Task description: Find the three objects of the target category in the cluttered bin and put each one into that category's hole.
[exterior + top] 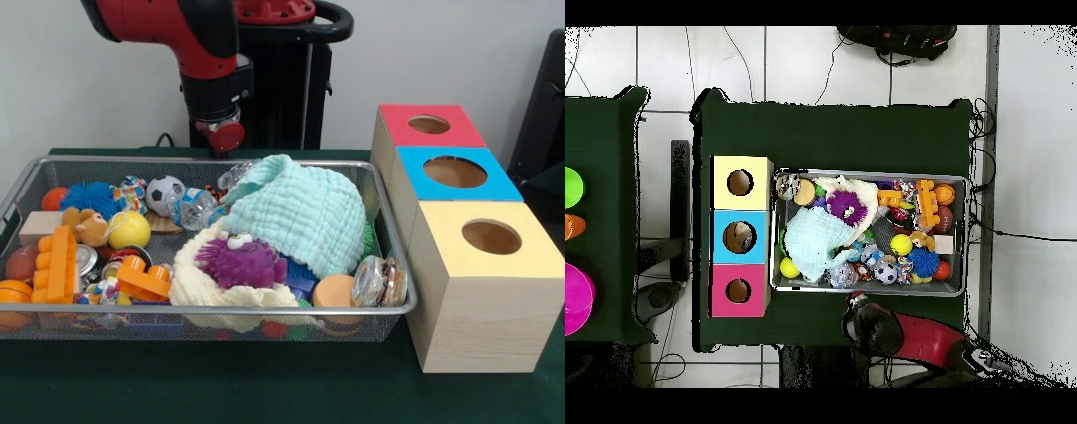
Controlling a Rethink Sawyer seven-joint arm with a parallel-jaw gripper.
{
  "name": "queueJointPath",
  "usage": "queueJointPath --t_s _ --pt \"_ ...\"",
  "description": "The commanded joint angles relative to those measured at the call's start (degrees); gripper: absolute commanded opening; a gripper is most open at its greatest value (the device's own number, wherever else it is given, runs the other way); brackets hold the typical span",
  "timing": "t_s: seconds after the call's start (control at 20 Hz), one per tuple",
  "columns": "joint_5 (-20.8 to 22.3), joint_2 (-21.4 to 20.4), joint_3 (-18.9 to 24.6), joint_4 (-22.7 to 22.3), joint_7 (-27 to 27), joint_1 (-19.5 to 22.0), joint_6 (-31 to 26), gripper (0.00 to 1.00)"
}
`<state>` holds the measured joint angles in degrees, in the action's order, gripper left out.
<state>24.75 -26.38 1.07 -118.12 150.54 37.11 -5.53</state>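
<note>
Green table (265, 389) | claw (221, 134) behind mesh bin (203, 311) rim | boxes (455, 172) beside

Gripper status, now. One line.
Gripper: hangs above the far rim of the wire bin, empty as far as shows; open or closed cannot be told.

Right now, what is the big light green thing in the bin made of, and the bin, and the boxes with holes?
The light green cloth looks like soft woven fabric: it is puckered into little squares and drapes in folds. The bin looks like silvery metal mesh; you can see toys through its wall. The boxes look like pale wood, with grain lines, and matte coloured tops.
</note>
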Motion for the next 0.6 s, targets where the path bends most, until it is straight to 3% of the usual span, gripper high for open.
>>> queueJointPath --t_s 0.05,0.35,0.6 --pt "-7.1 -1.9 0.7 9.0 7.5 -5.0 3.3 1.00" --pt "-8.9 -6.1 3.1 5.9 5.4 -3.8 -2.0 1.00" --pt "-14.3 -17.2 4.3 3.7 2.4 -5.8 -20.1 1.00"
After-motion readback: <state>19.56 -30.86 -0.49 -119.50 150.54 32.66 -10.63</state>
